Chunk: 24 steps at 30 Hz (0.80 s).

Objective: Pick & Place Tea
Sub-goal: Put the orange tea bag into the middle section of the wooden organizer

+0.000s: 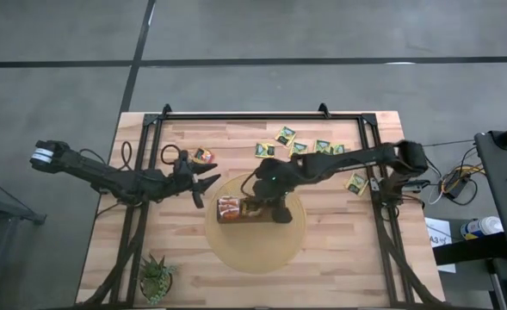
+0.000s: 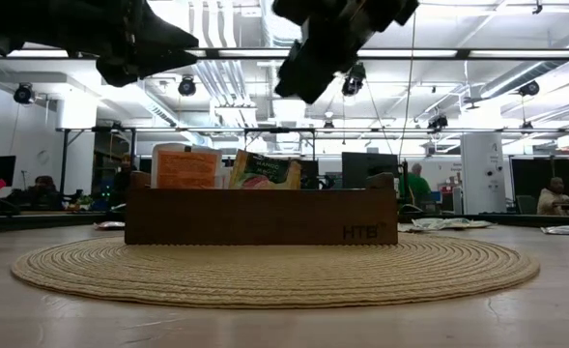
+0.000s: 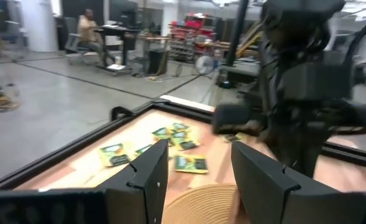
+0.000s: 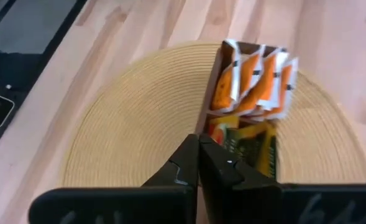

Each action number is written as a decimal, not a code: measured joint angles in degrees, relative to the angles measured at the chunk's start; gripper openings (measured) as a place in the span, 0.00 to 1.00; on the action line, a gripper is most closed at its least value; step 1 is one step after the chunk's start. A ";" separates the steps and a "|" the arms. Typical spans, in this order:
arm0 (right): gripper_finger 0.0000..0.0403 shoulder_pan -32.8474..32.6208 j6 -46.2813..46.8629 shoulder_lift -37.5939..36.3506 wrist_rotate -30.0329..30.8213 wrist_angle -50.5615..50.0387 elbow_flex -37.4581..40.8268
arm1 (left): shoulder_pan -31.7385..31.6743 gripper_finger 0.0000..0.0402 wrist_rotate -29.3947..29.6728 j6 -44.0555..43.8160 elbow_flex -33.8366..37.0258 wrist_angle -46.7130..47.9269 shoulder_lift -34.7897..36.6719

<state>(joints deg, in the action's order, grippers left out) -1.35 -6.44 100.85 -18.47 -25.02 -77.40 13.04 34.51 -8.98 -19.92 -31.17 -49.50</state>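
A long dark wooden box (image 1: pixel 251 209) lies on a round woven mat (image 1: pixel 255 245). Orange tea sachets (image 4: pixel 254 84) stand upright in its left end, with green-and-yellow ones (image 4: pixel 248 146) beside them. Several more tea sachets (image 1: pixel 298 147) lie flat on the table's far side, one red (image 1: pixel 203 156) at the far left. My right gripper (image 4: pixel 199 155) hangs shut and empty above the box (image 2: pixel 261 216), slanting down. My left gripper (image 1: pixel 208 188) waits open and level just left of the mat, nothing between its fingers (image 3: pixel 146 177).
A small green spiky plant (image 1: pixel 156 277) stands at the near left corner. A black frame (image 1: pixel 262 115) runs along the table's far edge and down both sides. One loose sachet (image 1: pixel 356 182) lies near the right arm's base. Bare wood lies near the mat's front.
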 joint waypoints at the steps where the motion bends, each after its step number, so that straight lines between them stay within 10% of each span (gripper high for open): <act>1: 0.02 0.40 -0.49 -1.30 0.00 0.20 1.01 | 0.00 0.42 0.95 -0.08 -0.33 1.09 0.00; 7: 0.02 3.84 -1.77 -10.39 0.01 6.69 10.72 | -0.01 0.42 4.55 -3.34 -5.25 16.49 -0.07; 14: 0.02 7.82 -5.67 -23.28 0.01 21.06 26.84 | -0.38 0.42 14.62 -22.48 -17.79 55.52 -0.24; 19: 0.02 11.77 -6.21 -31.00 0.16 31.46 37.81 | -0.96 0.42 10.53 -41.16 -24.01 80.87 -0.55; 24: 0.02 16.56 -5.97 -36.92 0.16 42.55 47.37 | -2.39 0.42 1.36 -45.40 -24.70 85.21 -2.29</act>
<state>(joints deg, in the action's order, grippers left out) 15.20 -12.41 63.93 -18.31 17.52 -30.03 10.64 35.86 -54.38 -44.62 54.04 -51.79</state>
